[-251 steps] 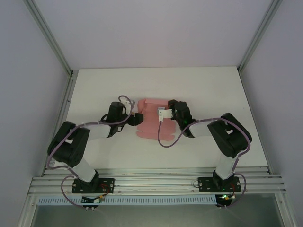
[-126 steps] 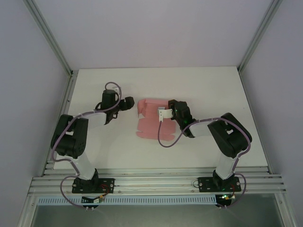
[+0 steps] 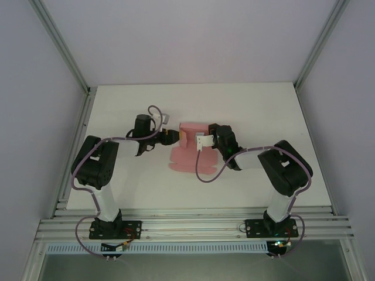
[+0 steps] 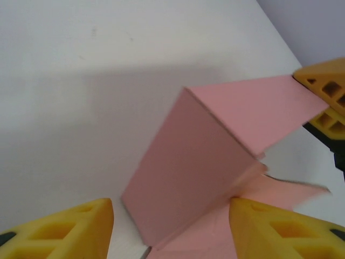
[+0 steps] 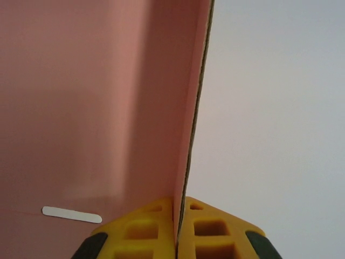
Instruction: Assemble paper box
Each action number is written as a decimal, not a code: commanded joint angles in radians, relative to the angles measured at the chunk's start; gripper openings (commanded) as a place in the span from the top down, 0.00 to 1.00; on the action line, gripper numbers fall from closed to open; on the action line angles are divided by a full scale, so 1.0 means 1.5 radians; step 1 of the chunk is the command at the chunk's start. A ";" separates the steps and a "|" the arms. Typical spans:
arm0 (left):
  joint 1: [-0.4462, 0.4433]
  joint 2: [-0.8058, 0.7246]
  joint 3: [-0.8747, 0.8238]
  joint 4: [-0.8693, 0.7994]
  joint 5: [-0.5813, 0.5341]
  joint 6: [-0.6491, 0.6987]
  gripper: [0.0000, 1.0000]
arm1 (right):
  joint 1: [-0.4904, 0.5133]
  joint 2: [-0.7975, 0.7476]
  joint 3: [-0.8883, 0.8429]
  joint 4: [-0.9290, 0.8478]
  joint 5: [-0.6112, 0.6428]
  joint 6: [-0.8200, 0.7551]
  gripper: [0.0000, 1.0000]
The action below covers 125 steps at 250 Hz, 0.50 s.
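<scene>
From above, the paper box (image 3: 188, 153) is lying as a partly folded pink sheet in the middle of the white table (image 3: 117, 105), between the two arms. The left tool (image 3: 174, 137) is reaching in at its far left corner, and the right tool (image 3: 202, 140) is meeting a raised flap on its right side.

Through the left wrist camera, the left tool (image 4: 171, 200) is standing half-wide, its yellow fingers (image 4: 70, 232) either side of an upright pink wall, gripping nothing. At the right edge the right tool (image 4: 323, 105) is pinching a flap's tip.

Through the right wrist camera, the right tool (image 5: 179, 226) is pressing tight on the edge of an upright pink panel, with a small white oblong mark (image 5: 71, 214) showing on the sheet to its left.
</scene>
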 commanded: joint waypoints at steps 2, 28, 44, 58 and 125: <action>-0.031 0.006 0.033 -0.066 -0.052 0.069 0.47 | 0.001 0.003 0.003 -0.053 -0.011 -0.010 1.00; -0.048 0.019 0.045 -0.072 -0.149 0.067 0.49 | 0.002 -0.002 0.001 -0.059 -0.013 -0.006 1.00; -0.059 0.026 0.049 -0.064 -0.171 0.068 0.49 | 0.003 -0.005 -0.001 -0.064 -0.016 -0.004 1.00; -0.067 0.034 0.059 -0.062 -0.171 0.071 0.49 | 0.003 -0.005 -0.004 -0.064 -0.018 -0.003 1.00; -0.094 0.047 0.055 -0.030 -0.281 0.043 0.79 | 0.004 0.000 -0.007 -0.054 -0.010 -0.012 1.00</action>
